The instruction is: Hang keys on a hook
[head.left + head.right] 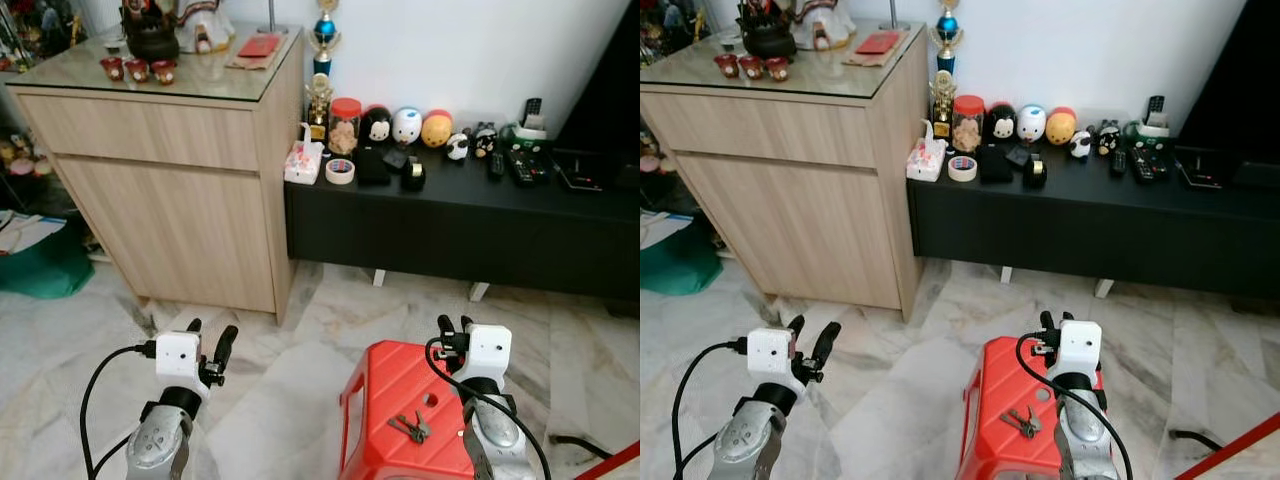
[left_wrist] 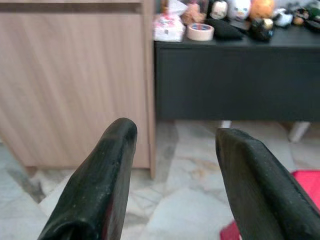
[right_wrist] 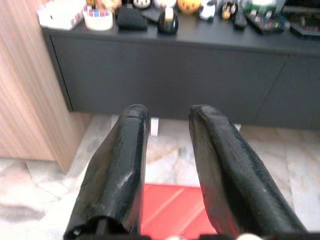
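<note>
The keys (image 1: 411, 427) are seen lying flat on the top of a red plastic stool (image 1: 385, 385), just beside the right arm and a little behind the right tool (image 1: 453, 328), which is held above the far edge of the stool. The right tool is released, with a narrow gap between its two black fingers (image 3: 125, 160), and nothing is grasped in it. The left tool (image 1: 210, 345) is also released, its fingers (image 2: 102, 175) spread wider, and it is held over the marble floor (image 1: 270, 380), well apart from the stool. The keys are judged to be a small bunch of thin metal pieces on a ring: light, hard and stiff in each piece, but loose as a whole, so that the pieces are expected to swing and slide when lifted. The metal is probably slippery against the smooth plastic, and the bunch lies very low, so a grasp from above may push it away. It is judged best that the bunch is taken at the thickest part, where the pieces cross, or at the ring if it can be found; the ring itself cannot be made out clearly. Some open loop should be left free for the hook. No hook can be recognised near the wooden cabinet (image 1: 170, 200) or the black desk (image 1: 450, 215).
</note>
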Motion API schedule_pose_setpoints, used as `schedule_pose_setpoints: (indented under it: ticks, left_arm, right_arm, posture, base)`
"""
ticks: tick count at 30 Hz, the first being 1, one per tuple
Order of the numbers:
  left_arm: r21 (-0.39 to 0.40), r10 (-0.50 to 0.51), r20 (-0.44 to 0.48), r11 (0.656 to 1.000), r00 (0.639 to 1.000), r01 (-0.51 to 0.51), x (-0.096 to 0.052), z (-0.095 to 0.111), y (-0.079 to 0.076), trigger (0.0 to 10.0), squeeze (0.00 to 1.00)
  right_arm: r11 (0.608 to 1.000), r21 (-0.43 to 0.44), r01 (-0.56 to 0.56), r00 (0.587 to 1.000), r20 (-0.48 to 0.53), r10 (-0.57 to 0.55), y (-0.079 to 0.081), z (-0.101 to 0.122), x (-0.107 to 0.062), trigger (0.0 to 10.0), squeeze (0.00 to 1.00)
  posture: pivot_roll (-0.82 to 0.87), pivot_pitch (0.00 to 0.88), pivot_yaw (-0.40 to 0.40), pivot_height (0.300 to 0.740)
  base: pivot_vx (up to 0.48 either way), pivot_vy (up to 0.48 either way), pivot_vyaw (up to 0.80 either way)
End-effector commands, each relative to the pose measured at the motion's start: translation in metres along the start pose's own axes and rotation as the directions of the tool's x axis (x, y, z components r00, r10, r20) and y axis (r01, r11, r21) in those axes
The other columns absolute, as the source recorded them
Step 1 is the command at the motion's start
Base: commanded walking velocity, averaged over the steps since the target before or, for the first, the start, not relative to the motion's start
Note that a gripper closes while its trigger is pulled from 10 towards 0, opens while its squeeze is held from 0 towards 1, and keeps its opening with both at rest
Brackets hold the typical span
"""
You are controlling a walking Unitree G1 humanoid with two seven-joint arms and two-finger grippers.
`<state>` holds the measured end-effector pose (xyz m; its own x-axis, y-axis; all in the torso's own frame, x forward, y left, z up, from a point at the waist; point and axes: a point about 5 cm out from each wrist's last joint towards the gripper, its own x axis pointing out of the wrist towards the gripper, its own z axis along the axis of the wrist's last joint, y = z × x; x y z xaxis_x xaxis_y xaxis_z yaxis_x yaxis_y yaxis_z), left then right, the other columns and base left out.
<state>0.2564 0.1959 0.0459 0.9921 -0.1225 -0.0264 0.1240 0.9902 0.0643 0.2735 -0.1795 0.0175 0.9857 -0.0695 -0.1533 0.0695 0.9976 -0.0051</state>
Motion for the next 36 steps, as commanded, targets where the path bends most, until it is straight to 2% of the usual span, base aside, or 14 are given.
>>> schedule_pose_setpoints:
  ticks: [1, 8, 20, 36]
  left_arm:
    - [0.002, -0.028, -0.014, 1.000, 1.000, 0.028, 0.005, 0.000, -0.005, 10.0, 0.00]
    - [-0.011, -0.039, -0.013, 0.999, 0.999, 0.038, 0.008, 0.003, -0.010, 10.0, 0.00]
    - [-0.012, -0.070, -0.039, 0.998, 0.997, 0.069, 0.008, 0.001, -0.014, 10.0, 0.00]
    - [-0.011, -0.071, -0.063, 0.997, 0.995, 0.071, 0.008, -0.001, -0.013, 10.0, 0.00]
  right_arm:
    - [1.000, -0.003, 0.001, 0.999, -0.032, -0.001, 0.001, -0.002, 0.001, 10.0, 0.00]
    - [1.000, 0.003, 0.002, 0.999, -0.053, -0.002, 0.000, -0.004, 0.000, 10.0, 0.00]
    - [0.998, 0.014, -0.067, 0.995, -0.069, 0.068, 0.013, -0.006, 0.001, 10.0, 0.00]
    - [0.998, 0.012, -0.064, 0.991, -0.120, 0.065, 0.010, -0.013, 0.001, 10.0, 0.00]
  posture:
    - [0.05, 0.000, -0.060, 0.740]
    - [0.05, 0.000, -0.065, 0.700]
    - [0.06, 0.000, -0.064, 0.627]
    - [0.06, 0.000, -0.061, 0.627]
  base:
    - [0.000, 0.000, 0.00]
    - [0.000, 0.000, 0.00]
    - [0.000, 0.000, 0.00]
    - [0.000, 0.000, 0.00]
